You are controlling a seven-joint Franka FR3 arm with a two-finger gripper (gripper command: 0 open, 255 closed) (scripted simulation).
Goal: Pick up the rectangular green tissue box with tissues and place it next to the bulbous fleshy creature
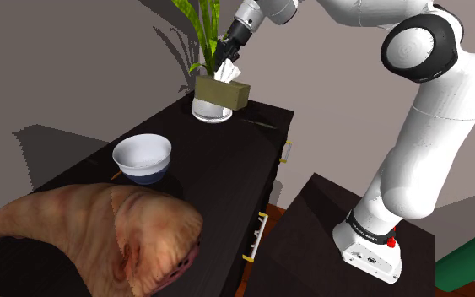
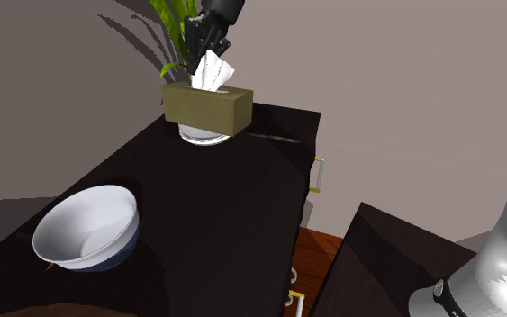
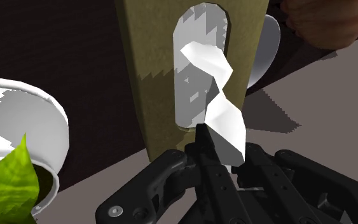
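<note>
Shoulder view: the olive-green tissue box (image 1: 224, 94) sits at the far end of the dark cabinet top (image 1: 227, 169), against a white plant pot (image 1: 210, 112) whose lower part shows beneath the box's bottom edge. It cannot be told whether the box is lifted clear or rests on the pot. The fleshy creature (image 1: 100, 228) lies well apart at the near end, with a white bowl (image 1: 142, 156) between them. Second exterior view: the black gripper (image 2: 204, 47) comes down from above onto the white tissue (image 2: 212, 72) standing out of the box's slot. Wrist view: the jaws appear drawn together at the free upper end of that tissue rather than spanning the box walls. The box is judged light and fairly stiff, its flat sides offering little friction. The tissue is soft, tears easily and can slide out of the slot, so a hold across the box's two long side walls would carry it more securely.
</note>
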